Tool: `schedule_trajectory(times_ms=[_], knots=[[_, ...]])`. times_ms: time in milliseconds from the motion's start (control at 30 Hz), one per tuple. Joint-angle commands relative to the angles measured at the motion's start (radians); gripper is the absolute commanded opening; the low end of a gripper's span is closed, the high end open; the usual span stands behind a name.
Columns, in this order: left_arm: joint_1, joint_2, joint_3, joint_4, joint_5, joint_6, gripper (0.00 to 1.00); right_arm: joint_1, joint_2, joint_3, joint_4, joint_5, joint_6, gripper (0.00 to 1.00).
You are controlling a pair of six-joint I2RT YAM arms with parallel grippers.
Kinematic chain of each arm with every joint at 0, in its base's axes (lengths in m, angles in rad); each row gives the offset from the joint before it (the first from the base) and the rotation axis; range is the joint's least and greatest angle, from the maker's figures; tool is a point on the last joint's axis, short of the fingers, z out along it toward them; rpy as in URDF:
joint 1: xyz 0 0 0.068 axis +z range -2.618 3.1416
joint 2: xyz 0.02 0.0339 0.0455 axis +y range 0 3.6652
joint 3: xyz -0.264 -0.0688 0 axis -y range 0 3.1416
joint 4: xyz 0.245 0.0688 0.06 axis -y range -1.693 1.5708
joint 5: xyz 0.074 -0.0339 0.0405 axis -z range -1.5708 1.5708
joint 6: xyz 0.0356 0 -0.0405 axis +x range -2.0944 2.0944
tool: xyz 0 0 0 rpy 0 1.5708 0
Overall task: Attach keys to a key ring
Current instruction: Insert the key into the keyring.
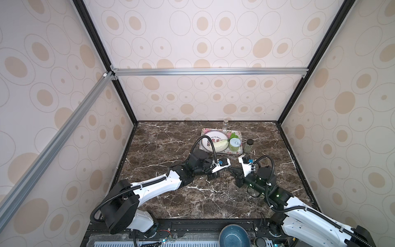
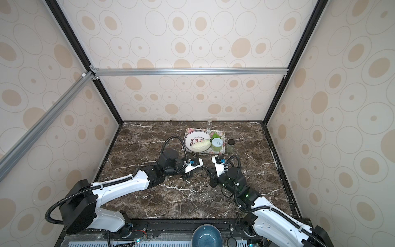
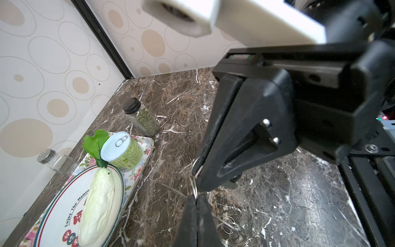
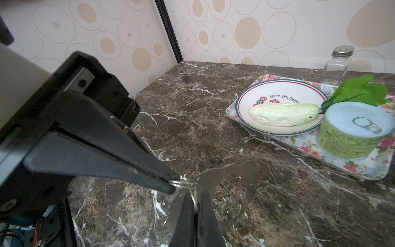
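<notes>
The key ring (image 4: 250, 192), a flat grey crescent plate with a big opening and small holes along its rim, hangs tilted well above the marble. My right gripper (image 4: 195, 202) is shut in front of it, with a thin wire loop (image 4: 194, 197) pinched in its gap at the plate's rim. My left gripper (image 4: 171, 185) reaches in tip to tip and is shut on a second thin wire loop (image 3: 192, 186). Its fingertips (image 3: 193, 205) show closed in the left wrist view. In a top view the grippers meet at mid-table, the right gripper (image 1: 231, 170) pointing left. The keys are out of view.
A floral tray (image 4: 363, 171) at the back holds a plate (image 4: 277, 89), a pale vegetable (image 4: 282, 114), a green can (image 4: 350, 136) and a leaf. A herb jar (image 3: 142, 117) and a glass shaker (image 4: 337, 64) stand near it. A blue bowl (image 1: 234, 237) sits at the front.
</notes>
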Motion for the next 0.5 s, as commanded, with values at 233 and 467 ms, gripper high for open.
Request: schedule_trajectory(times_ms=[233, 467], knots=[[0.0, -0.053, -0.057, 0.19, -0.008, 0.006, 0.0, -0.023, 0.068, 0.005, 0.048, -0.077, 0.041, 0.0], [0.003, -0.054, -0.07, 0.222, -0.003, 0.001, 0.0, -0.024, 0.103, 0.017, 0.054, -0.108, 0.042, 0.0]])
